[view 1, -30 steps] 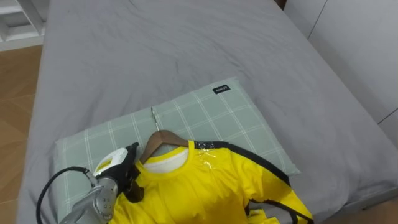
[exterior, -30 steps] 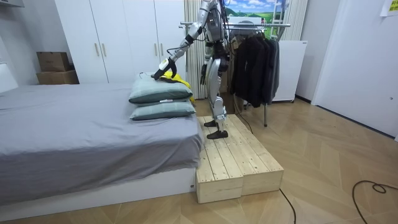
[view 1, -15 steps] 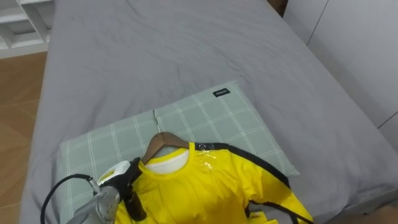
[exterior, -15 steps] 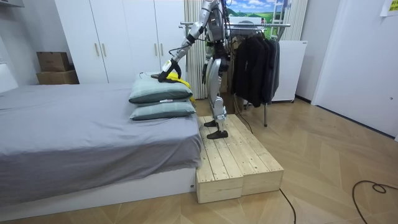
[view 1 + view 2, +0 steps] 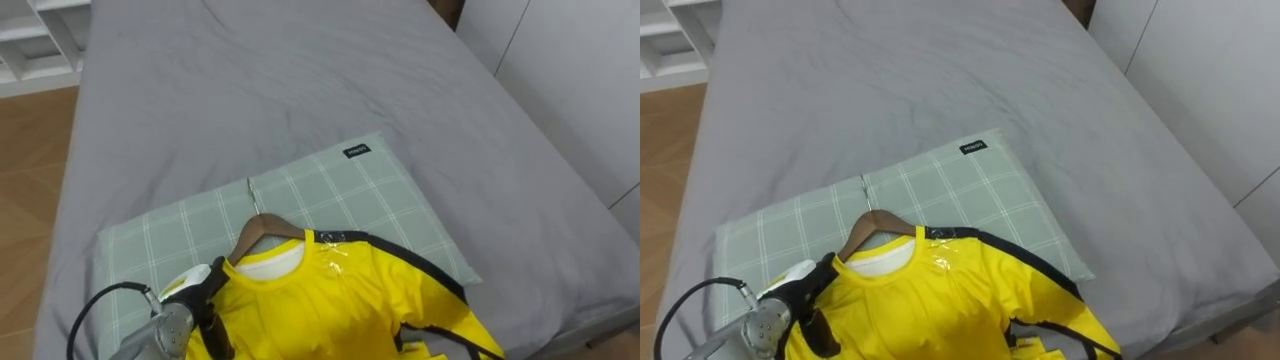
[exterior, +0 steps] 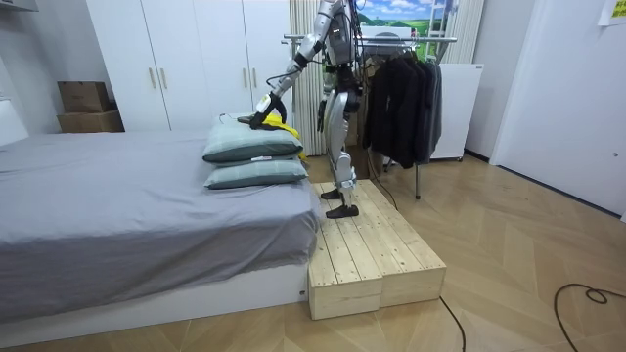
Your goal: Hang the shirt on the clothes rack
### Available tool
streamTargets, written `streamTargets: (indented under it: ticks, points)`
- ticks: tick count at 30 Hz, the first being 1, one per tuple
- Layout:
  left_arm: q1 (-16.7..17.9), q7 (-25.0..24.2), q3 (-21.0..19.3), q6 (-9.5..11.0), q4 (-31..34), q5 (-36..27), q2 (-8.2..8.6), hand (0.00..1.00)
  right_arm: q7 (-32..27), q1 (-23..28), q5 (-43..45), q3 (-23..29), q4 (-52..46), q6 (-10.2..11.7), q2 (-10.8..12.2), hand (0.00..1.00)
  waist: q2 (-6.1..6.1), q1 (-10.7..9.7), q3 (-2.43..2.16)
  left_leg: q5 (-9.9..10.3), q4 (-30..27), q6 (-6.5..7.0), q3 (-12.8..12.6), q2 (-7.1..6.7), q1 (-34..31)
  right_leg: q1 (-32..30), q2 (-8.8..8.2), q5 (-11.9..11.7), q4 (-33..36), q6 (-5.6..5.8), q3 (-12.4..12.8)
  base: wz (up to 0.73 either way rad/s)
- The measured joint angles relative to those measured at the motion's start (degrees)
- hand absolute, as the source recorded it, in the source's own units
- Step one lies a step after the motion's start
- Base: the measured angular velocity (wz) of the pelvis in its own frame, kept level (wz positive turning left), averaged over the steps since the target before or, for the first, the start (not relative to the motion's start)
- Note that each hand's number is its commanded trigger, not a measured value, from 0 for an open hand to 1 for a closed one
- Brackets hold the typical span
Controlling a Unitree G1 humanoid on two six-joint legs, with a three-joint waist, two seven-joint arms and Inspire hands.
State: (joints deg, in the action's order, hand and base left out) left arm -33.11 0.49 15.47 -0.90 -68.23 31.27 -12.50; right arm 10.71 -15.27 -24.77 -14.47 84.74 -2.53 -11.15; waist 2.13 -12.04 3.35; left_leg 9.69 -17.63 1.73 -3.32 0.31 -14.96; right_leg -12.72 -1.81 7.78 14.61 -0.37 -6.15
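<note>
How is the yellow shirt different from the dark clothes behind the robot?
The yellow shirt lies spread on a checked pillow on the bed; the dark clothes hang upright from a rack. The yellow shirt is one bright garment; the dark clothes are several, bunched together. Both are near the robot.

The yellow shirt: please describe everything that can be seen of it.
The yellow shirt looks like smooth sports fabric, with a white inner collar and black stripes along one shoulder and sleeve. It is dressed on a wooden hanger, whose metal hook points away from the robot. It lies flat on a green checked pillow. The left hand touches its shoulder on the view's left.
</note>
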Motion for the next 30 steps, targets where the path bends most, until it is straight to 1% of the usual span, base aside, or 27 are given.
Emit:
streamTargets:
  ticks: [3, 6, 7, 8, 9, 14, 18, 20, 21, 24, 25, 27, 30]
  points:
    - [0.0, 0.2, -0.8, 0.0, 0.0, -0.3, 0.05, 0.0, 0.0, 0.0, 0.0, 0.0, 0.0, 0.0, 0.0, 0.0, -0.02, 0.1, -0.02, 0.0, -0.1, 0.02, -0.2, 0.07, -0.2, -0.3, 0.03, 0.0, 0.0, -0.01, 0.2, -0.02]
    - [0.0, 1.7, -1.8, 0.0, -0.5, -1.3, 0.26, 0.0, -0.1, 0.1, -0.6, -0.2, -0.2, 0.0, 0.1, 0.0, -0.01, 0.2, -0.15, -0.1, -0.1, 0.03, -0.4, 0.1, -0.3, -0.4, 0.02, 0.0, 0.1, -0.03, 0.2, -0.01]
    - [0.0, 2.6, -2.1, 0.0, -0.8, -1.8, 0.31, 0.0, -0.2, 0.1, -0.8, -0.2, -0.2, -0.1, 0.1, 0.0, -0.06, 0.4, -0.29, -0.1, -0.1, 0.03, -0.5, 0.12, -0.3, -0.6, 0.02, 0.0, 0.2, -0.03, 0.3, -0.07]
    - [0.0, 3.8, -2.5, 0.0, -0.8, -1.7, 0.31, 0.0, -0.3, 0.2, -0.8, -0.2, -0.1, 0.0, 0.1, 0.0, -0.21, 0.7, -0.56, -0.1, 0.0, 0.01, -0.7, 0.12, -0.4, -1.0, 0.03, 0.0, 0.4, -0.03, 0.6, -0.1]
    - [0.0, 4.5, -3.1, 0.0, -0.8, -1.7, 0.31, 0.0, -0.5, 0.2, -0.8, -0.2, -0.2, 0.0, 0.1, 0.0, -0.28, 1.0, -0.71, -0.1, 0.0, 0.0, -0.8, 0.13, -0.6, -1.3, 0.03, 0.0, 0.6, -0.03, 0.7, -0.08]
    - [0.0, 10.4, -5.8, 0.0, -1.3, -1.8, 0.24, 0.0, -2.1, 0.3, -0.7, -0.2, -0.1, -0.1, 0.5, 0.0, -0.77, 1.3, -1.0, -0.2, -0.1, 0.01, -0.9, 0.1, -0.7, -1.4, -0.01, 0.0, 0.6, -0.03, 0.8, -0.01]
    - [0.0, 14.2, -6.5, 0.0, -1.6, -2.1, 0.24, 0.0, -3.8, 0.3, -0.7, -0.2, -0.2, 0.0, 1.2, 0.0, -1.33, 1.4, -0.97, -0.2, 0.0, 0.08, -1.3, 0.15, -0.8, -1.4, -0.05, 0.0, 0.6, -0.01, 0.8, 0.0]
    - [0.0, 16.2, -7.5, 0.2, -1.6, -2.5, 0.25, 0.0, -4.5, 0.2, -0.5, -0.2, -0.3, 0.0, 1.8, 0.0, -1.87, 1.3, -1.19, -0.2, -0.2, 0.09, -1.2, 0.17, -1.6, -2.4, -0.04, 0.0, 0.9, -0.01, 0.8, 0.0]
    - [0.0, 16.8, -7.7, 0.2, -1.6, -2.6, 0.25, 0.0, -4.6, 0.0, -0.3, -0.2, -0.4, 0.0, 1.9, 0.0, -2.0, 1.3, -1.15, -0.2, -0.3, 0.12, -1.2, 0.17, -1.9, -2.6, -0.05, 0.0, 1.1, -0.02, 0.8, 0.0]
    - [0.0, 18.1, -8.1, 0.3, -1.6, -5.3, 0.29, 0.0, -5.6, -0.4, -0.1, -0.2, -0.4, 0.0, 2.5, 0.0, -2.68, 1.3, -1.17, -0.3, -0.9, 0.13, -1.2, 0.25, -3.3, -4.0, -0.07, 0.0, 1.7, -0.03, 0.8, 0.0]
    - [0.0, 18.7, -8.2, 0.3, -1.7, -7.2, 0.31, 0.0, -5.9, -0.6, 0.1, -0.2, -0.4, 0.0, 2.7, 0.0, -2.89, 1.3, -1.06, -0.3, -0.9, 0.14, -1.2, 0.24, -3.6, -4.3, -0.08, 0.0, 1.7, -0.03, 0.8, 0.0]
    - [0.2, 19.3, -8.5, 0.3, -1.7, -9.3, 0.44, 0.0, -6.0, -0.8, 0.0, -0.2, -0.4, 0.0, 3.0, 0.0, -2.98, 1.3, -1.0, -0.3, -1.1, 0.14, -1.2, 0.25, -3.9, -4.5, -0.08, 0.0, 1.8, -0.03, 0.7, 0.0]
    - [0.2, 20.3, -8.6, 0.5, -1.7, -9.5, 0.48, 0.0, -5.9, -1.4, 0.0, -0.2, -0.4, 0.0, 3.3, 0.0, -2.98, 1.3, -0.98, -0.3, -1.3, 0.14, -1.2, 0.28, -4.5, -5.0, -0.12, 0.0, 2.0, -0.04, 0.6, 0.02]
